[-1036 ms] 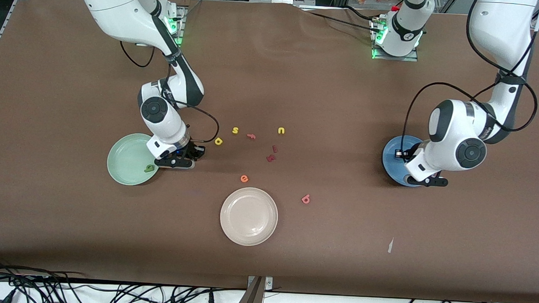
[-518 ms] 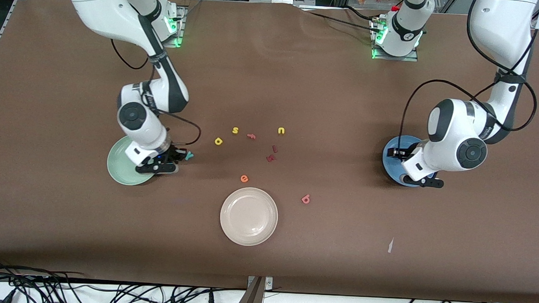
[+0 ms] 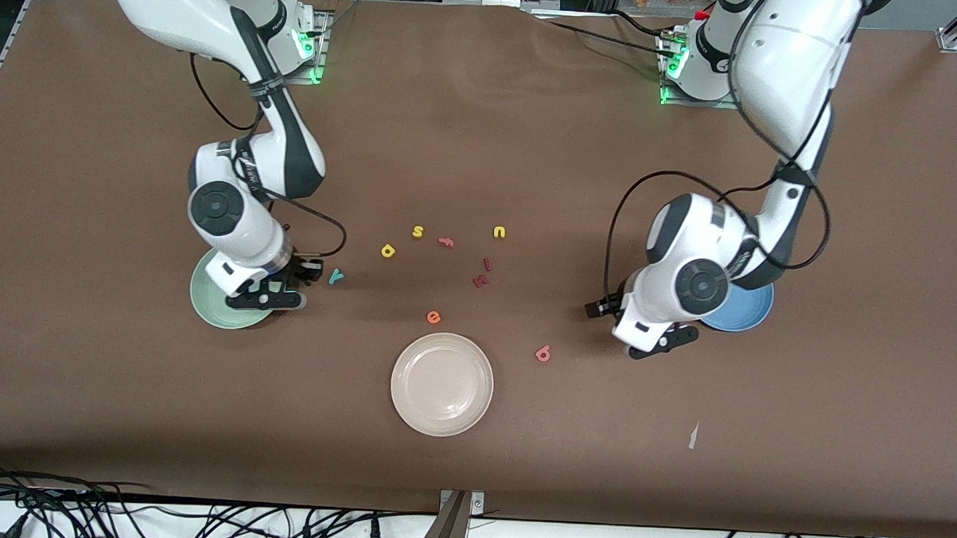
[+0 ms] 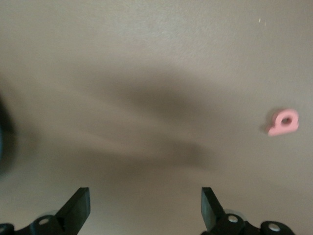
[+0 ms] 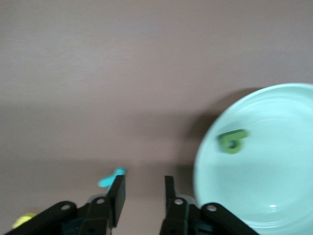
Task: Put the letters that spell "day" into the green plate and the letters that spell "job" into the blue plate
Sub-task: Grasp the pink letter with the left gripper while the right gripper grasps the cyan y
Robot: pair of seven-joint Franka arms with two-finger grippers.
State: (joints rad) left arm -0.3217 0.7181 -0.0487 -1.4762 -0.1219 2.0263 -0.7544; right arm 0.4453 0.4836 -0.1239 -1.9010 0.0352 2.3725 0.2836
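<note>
The green plate (image 3: pixel 216 304) lies at the right arm's end of the table with a dark green d (image 5: pixel 233 141) in it. My right gripper (image 3: pixel 274 298) hangs over that plate's rim, open with nothing between its fingers (image 5: pixel 117 188). A teal y (image 3: pixel 336 277) lies on the table just beside the plate, and a yellow a (image 3: pixel 388 251) lies farther toward the middle. My left gripper (image 3: pixel 657 344) is wide open over bare table beside the blue plate (image 3: pixel 744 310), which its arm partly hides. The pinkish b (image 3: pixel 543 353) lies between that gripper and the cream plate.
A cream-white plate (image 3: pixel 442 384) sits nearest the front camera. Loose letters lie mid-table: a yellow s (image 3: pixel 418 231), a pink f (image 3: pixel 446 241), a yellow u (image 3: pixel 500 232), an orange e (image 3: pixel 434 317) and two dark red pieces (image 3: pixel 483 274).
The right gripper slid from the y toward the green plate and parted its fingers; the y stayed on the table. The left gripper opened and swung off the blue plate toward the b.
</note>
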